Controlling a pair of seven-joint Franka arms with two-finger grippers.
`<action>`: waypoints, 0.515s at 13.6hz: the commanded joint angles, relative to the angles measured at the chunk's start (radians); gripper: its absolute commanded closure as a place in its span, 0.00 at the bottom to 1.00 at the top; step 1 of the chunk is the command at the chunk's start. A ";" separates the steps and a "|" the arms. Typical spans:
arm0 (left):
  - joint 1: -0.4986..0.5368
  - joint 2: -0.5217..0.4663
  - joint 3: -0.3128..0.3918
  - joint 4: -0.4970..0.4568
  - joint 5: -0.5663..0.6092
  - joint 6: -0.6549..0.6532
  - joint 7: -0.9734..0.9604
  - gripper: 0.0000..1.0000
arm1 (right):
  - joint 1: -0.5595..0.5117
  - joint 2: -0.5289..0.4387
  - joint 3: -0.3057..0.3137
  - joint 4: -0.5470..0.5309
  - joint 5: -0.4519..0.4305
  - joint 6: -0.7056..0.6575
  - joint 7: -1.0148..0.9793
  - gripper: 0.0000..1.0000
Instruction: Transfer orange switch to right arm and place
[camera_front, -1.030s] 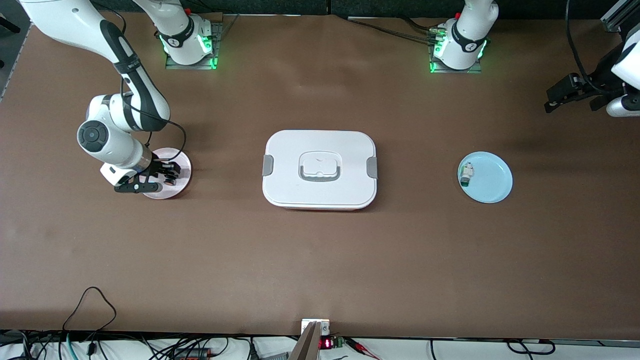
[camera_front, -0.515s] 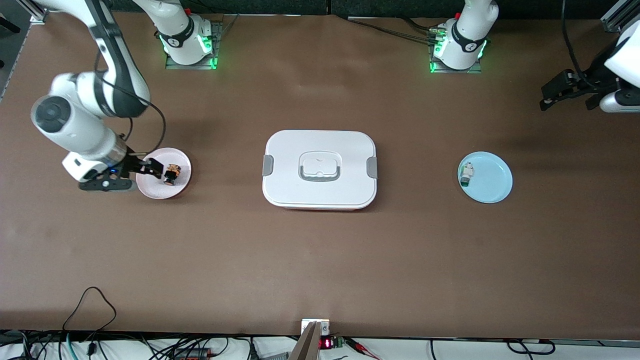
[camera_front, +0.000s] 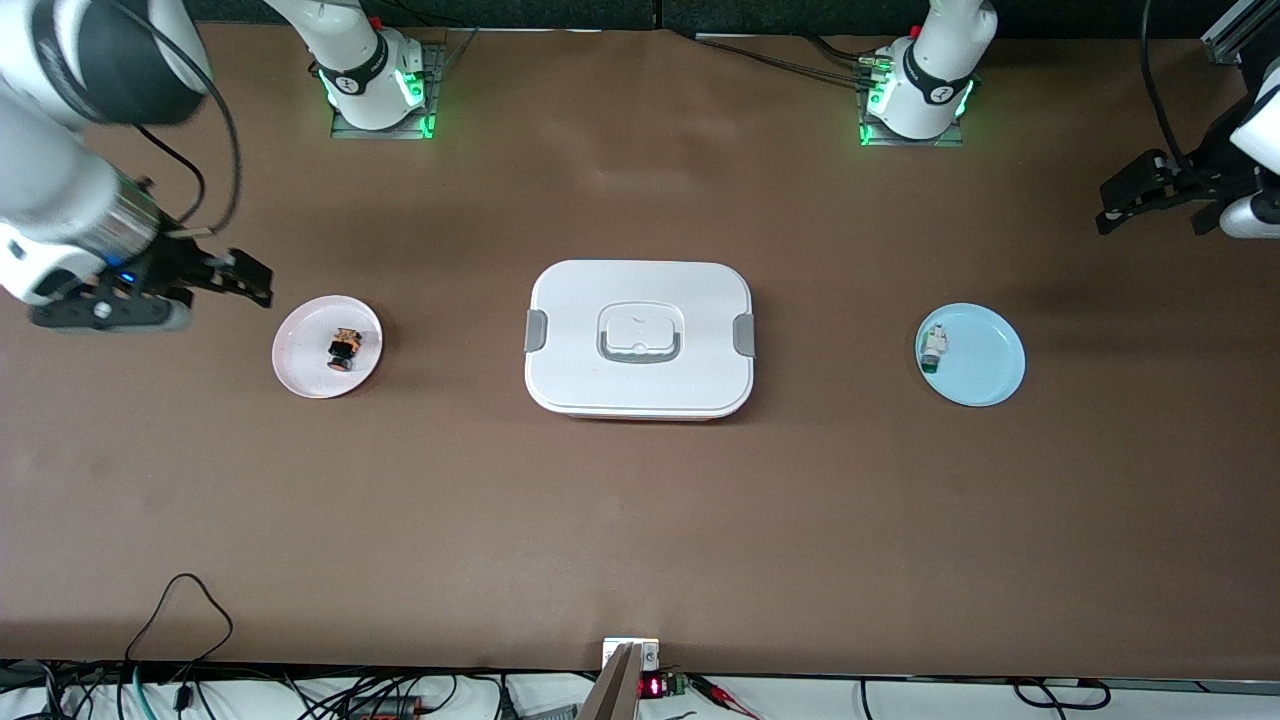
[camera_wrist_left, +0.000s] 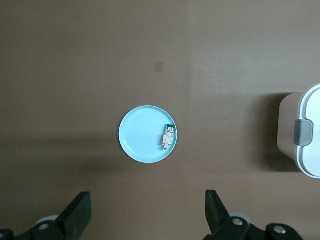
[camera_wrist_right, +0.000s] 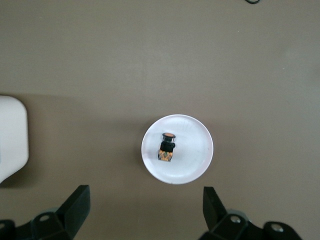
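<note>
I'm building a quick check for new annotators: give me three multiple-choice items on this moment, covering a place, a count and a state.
1. Where does the orange switch lie?
A. on the pink plate
B. on the blue plate
C. on the white box

2. How many plates are on the table?
A. one
B. two
C. three

3. How is the right gripper?
A. shut on the switch
B. shut, empty
C. open, empty

Answers: 1 A, the switch rests inside the pink rim. 2 B, one pink, one blue. 3 C, its fingers stand apart, holding nothing.

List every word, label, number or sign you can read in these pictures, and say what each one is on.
None can be read.
Black bands on the two arm bases: a mark, too small to read.
Red display at the table edge: digits too small to read.
</note>
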 joint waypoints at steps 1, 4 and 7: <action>-0.020 0.035 0.010 0.060 0.027 -0.022 0.023 0.00 | 0.009 0.017 0.000 0.108 0.038 -0.101 -0.003 0.00; -0.020 0.034 0.010 0.060 0.022 -0.017 0.012 0.00 | 0.013 0.017 0.007 0.116 0.043 -0.107 -0.001 0.00; -0.013 0.032 0.010 0.057 0.034 -0.015 0.026 0.00 | 0.009 0.022 0.002 0.121 0.098 -0.109 -0.006 0.00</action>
